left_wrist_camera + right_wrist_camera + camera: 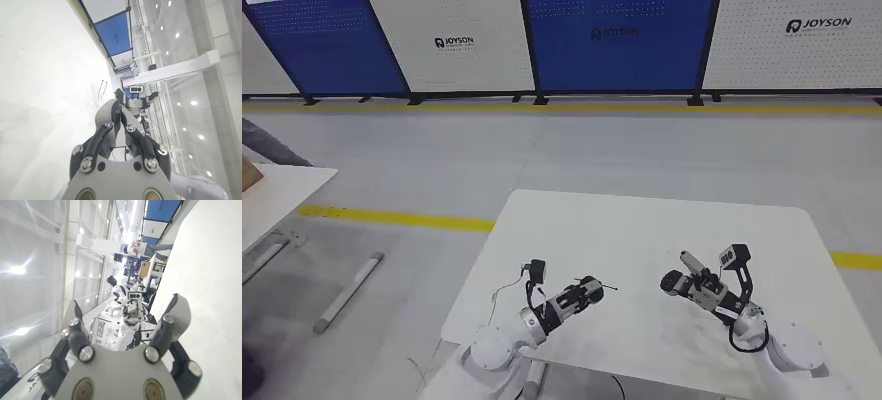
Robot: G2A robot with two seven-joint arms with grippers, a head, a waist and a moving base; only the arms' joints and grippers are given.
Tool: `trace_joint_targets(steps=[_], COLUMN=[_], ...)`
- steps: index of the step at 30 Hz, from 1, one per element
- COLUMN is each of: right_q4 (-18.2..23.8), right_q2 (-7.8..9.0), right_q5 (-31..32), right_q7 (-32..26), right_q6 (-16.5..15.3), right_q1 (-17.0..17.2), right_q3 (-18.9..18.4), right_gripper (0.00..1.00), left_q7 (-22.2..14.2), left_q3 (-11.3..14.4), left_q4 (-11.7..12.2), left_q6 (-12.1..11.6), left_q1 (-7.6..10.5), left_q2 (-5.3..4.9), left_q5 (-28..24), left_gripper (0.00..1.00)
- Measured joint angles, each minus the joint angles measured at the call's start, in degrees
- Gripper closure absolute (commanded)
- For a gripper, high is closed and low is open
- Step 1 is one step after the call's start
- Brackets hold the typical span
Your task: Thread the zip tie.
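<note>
A thin black zip tie is held in the tips of my left gripper (118,103). In the top view it is a short dark line (608,288) in front of that gripper (591,291). The left gripper is shut, turned on its side low over the table, and has the zip tie between its pads. My right gripper (125,304) faces it from across the table (677,273). It stands open with nothing between its fingers, also turned on its side.
The table's front edge (542,360) runs close behind both arms, and its far half is bare. A second table (272,195) stands off to the left across a gap of floor. Blue and white panels (622,45) line the back.
</note>
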State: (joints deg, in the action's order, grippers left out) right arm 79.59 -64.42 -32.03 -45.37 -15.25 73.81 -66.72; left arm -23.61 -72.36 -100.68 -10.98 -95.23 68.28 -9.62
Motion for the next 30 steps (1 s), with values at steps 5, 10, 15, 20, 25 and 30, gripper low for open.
trace_joint_targets(steps=[5,10,15,20,25,30], right_q4=[0.0,0.0,0.0,0.0,0.0,0.0], right_q2=[0.0,0.0,0.0,0.0,0.0,0.0], right_q5=[0.0,0.0,0.0,0.0,0.0,0.0], right_q7=[0.0,0.0,0.0,0.0,0.0,0.0], right_q6=[0.0,0.0,0.0,0.0,0.0,0.0], right_q1=[0.0,0.0,0.0,0.0,0.0,0.0], right_q3=[0.0,0.0,0.0,0.0,0.0,0.0], right_gripper=[0.0,0.0,0.0,0.0,0.0,0.0], left_q7=[2.09,1.89,-0.2,-1.33,-1.24,-1.17], left_q3=[-1.93,-5.71,-9.26,-11.19,-10.44,-7.19], left_q4=[-5.81,-15.83,-25.05,-28.7,-26.33,-19.76], left_q6=[-3.79,-7.88,-8.52,-8.49,-8.49,-7.45], left_q1=[-1.74,-6.21,-11.22,-14.44,-14.68,-12.03], left_q2=[-0.21,-0.74,-1.16,-1.16,-1.01,-0.88], left_q5=[-2.32,-5.35,-6.5,-6.2,-3.98,-1.09], left_gripper=[1.0,1.0,1.0,1.0,1.0,1.0])
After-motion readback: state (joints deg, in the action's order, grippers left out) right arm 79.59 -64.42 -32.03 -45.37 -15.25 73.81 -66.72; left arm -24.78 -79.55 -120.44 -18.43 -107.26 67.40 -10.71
